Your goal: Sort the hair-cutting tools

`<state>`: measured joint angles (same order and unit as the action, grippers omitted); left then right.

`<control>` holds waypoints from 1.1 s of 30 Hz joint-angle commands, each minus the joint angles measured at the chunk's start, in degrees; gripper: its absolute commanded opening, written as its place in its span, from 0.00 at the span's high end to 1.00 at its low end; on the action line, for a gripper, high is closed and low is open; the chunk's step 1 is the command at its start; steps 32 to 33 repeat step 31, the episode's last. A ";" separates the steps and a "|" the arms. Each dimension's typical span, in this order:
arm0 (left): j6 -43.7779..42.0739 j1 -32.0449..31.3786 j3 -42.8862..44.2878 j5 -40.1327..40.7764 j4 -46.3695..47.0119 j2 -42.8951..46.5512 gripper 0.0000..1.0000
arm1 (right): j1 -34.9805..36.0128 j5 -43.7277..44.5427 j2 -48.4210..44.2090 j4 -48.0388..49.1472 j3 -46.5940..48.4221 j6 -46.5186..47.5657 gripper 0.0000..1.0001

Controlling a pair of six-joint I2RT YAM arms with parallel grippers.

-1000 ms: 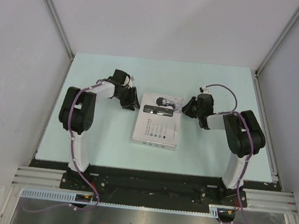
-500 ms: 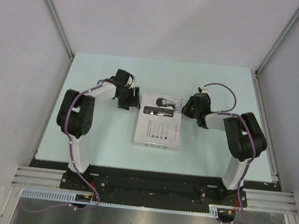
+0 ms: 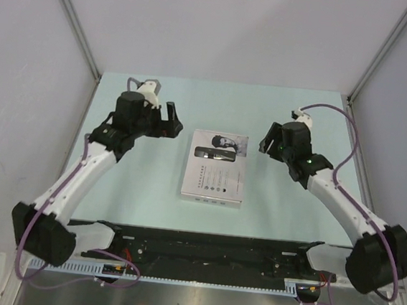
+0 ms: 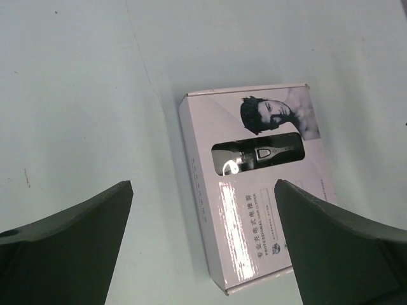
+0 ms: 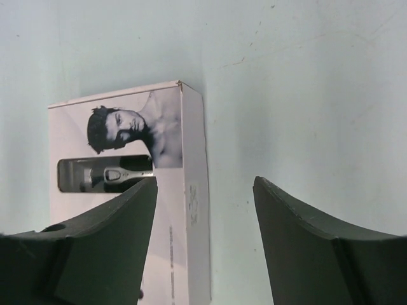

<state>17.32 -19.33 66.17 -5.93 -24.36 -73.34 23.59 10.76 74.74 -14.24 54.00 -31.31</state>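
A white box [image 3: 216,174] lies flat in the middle of the table, printed with a man's portrait. Through its window shows one of the hair-cutting tools, a black-and-silver clipper [image 3: 215,152]. My left gripper [image 3: 170,120] hovers above the table left of the box's far end, open and empty. In the left wrist view the box [image 4: 254,216] and clipper [image 4: 257,155] lie below the spread left gripper [image 4: 202,184]. My right gripper [image 3: 267,138] hangs open and empty to the right of the box. The right wrist view shows the right gripper [image 5: 204,180] over the right edge of the box [image 5: 194,159], with the clipper [image 5: 108,175] to the left.
The pale green table [image 3: 293,197] is closed in by grey walls on the left, right and far sides. A black rail [image 3: 209,243] with the arm bases runs along the near edge.
Both arms have risen and drawn back from the far corners of the box. Both grippers have opened. The box lies where it was.
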 commanded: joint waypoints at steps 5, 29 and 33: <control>-1.59 0.08 -9.83 3.29 -0.86 23.29 0.00 | 3.12 8.39 -19.44 -16.87 1.64 2.40 0.30; -3.61 -0.18 -10.89 2.69 -6.93 32.39 0.00 | 6.11 8.22 -35.72 -26.63 1.64 -2.44 0.30; -3.70 -0.18 -10.54 2.68 -7.02 32.30 0.00 | 6.20 7.87 -35.19 -26.37 1.64 -2.53 0.30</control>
